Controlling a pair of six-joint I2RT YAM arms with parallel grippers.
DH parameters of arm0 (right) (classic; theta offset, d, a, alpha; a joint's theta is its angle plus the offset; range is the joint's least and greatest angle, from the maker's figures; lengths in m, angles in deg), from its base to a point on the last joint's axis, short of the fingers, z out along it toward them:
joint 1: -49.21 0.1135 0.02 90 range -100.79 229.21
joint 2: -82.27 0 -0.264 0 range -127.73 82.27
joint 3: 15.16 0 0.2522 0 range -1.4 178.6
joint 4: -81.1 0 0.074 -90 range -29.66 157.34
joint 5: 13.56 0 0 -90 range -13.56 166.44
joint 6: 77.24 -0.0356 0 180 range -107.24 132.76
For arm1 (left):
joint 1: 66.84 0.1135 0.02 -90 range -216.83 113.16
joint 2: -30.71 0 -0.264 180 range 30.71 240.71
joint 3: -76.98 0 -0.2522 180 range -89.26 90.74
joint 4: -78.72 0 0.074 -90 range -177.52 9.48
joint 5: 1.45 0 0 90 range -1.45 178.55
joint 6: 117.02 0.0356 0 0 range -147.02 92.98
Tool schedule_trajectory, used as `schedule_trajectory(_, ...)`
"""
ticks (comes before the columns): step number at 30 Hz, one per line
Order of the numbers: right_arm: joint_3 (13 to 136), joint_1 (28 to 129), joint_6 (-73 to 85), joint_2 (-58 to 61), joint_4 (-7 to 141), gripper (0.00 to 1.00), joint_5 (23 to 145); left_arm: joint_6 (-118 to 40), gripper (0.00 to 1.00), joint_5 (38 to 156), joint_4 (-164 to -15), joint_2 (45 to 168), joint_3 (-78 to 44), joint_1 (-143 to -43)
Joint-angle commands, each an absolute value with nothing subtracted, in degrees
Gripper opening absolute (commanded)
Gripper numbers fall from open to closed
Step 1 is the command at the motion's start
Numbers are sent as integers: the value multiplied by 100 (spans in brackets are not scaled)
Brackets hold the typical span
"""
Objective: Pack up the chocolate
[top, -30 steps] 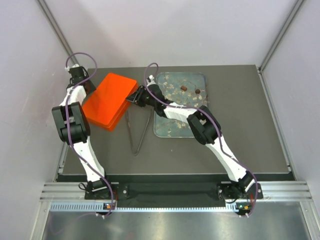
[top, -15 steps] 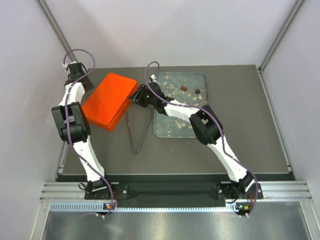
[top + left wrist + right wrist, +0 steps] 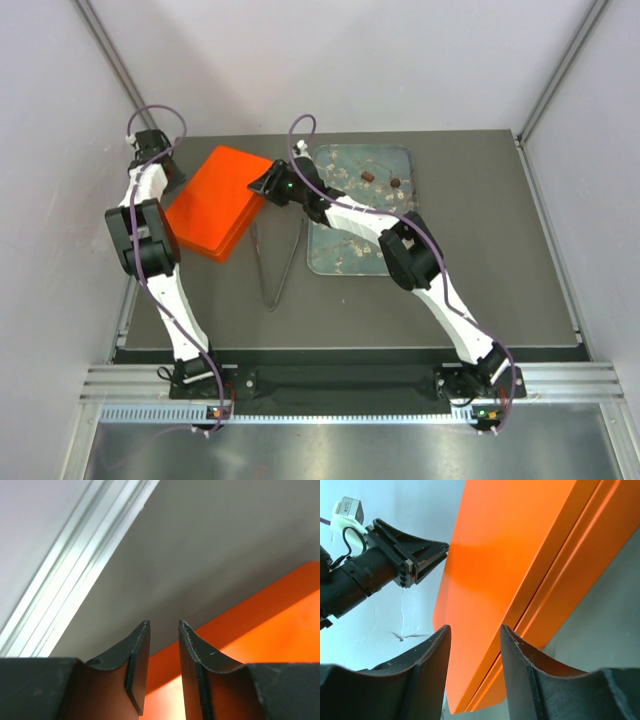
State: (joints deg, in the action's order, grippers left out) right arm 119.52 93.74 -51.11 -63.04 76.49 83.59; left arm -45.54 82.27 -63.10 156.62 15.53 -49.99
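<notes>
Table (image 3: pixel 500 290): dark grey matte top | behind and both sides of table: pale wall panels (image 3: pixel 350 60) | table's back corners: aluminium posts (image 3: pixel 110 50) | table's near edge: slotted rail (image 3: pixel 340 385), then possibly brushed-metal sheet (image 3: pixel 340 450) | light: even, diffuse

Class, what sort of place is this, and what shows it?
Probably a robotics lab test cell: white left arm and right arm bolted to an aluminium rail, plain white walls enclosing the dark table.

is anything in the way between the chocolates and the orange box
Yes: the box looks closed, lid down, so the chocolates on the tray can't go in yet. The right arm also lies across the tray's left side. The tongs lie nearer, off that path.
</notes>
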Motion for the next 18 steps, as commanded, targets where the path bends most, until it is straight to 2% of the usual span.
schedule_trajectory(1, 12270, 9491, -5122, -6459, 7675, 44, 8259, -4592, 34, 8363, -6195, 15754, 1823, -4970)
schedule_trajectory(18, 12736, 9623, -5341, -6907, 7692, 43, 8285, -4653, 31, 8592, -6335, 15772, 1524, -4961)
